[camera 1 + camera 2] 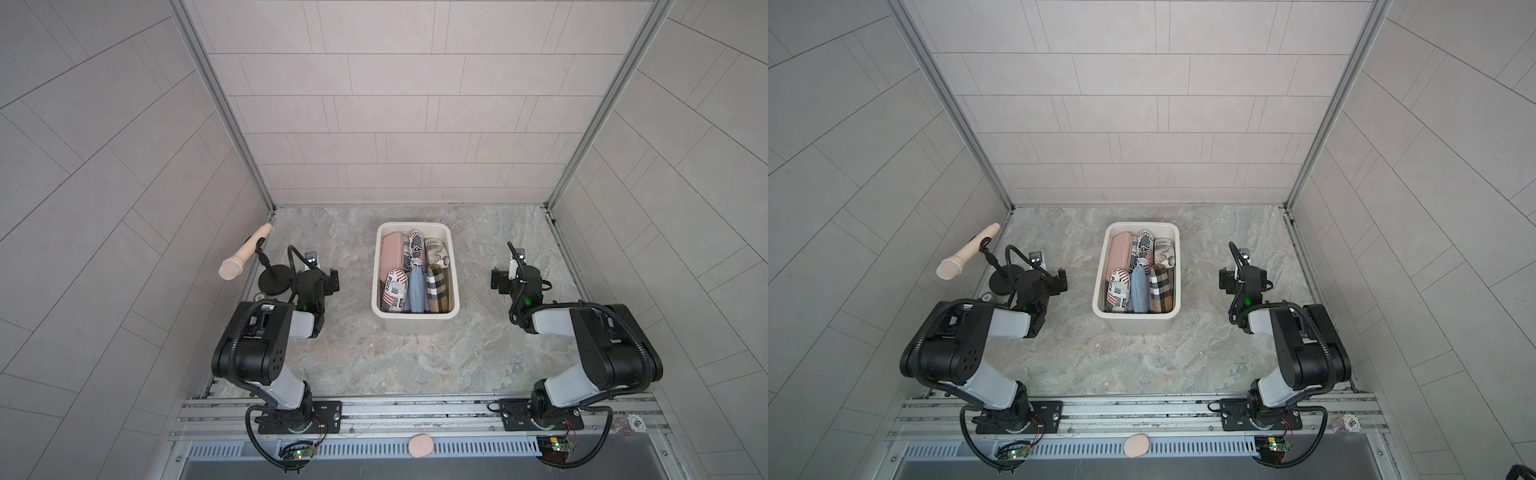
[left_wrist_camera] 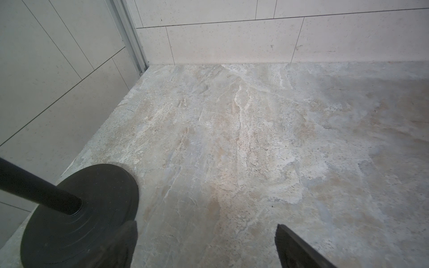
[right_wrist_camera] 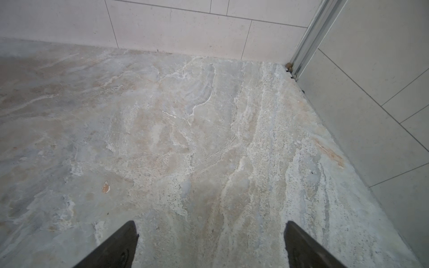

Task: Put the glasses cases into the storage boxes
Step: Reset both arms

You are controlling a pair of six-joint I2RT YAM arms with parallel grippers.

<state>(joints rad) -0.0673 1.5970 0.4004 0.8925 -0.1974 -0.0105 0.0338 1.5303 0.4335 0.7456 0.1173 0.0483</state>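
Note:
The storage box [image 1: 415, 327] [image 1: 1135, 325], a cream-white tub, stands in the middle of the marble table in both top views. Several glasses cases lie inside it: a pink one [image 1: 391, 254], a newsprint one [image 1: 416, 248], a snake-pattern one [image 1: 438, 254], a flag-print one [image 1: 392, 291], a blue denim one [image 1: 418, 291] and a plaid one [image 1: 439, 290]. My left gripper [image 1: 322, 276] [image 2: 206, 234] hovers left of the tub, open, over bare table. On the tub's right side my right gripper [image 1: 517, 276] [image 3: 210, 232] is open too, with nothing between its fingers.
A beige microphone [image 1: 245, 253] leans on a black stand whose round base [image 1: 274, 281] [image 2: 88, 208] sits close beside my left gripper by the left wall. A pink oval pad [image 1: 420, 445] lies on the front rail. Tiled walls enclose three sides.

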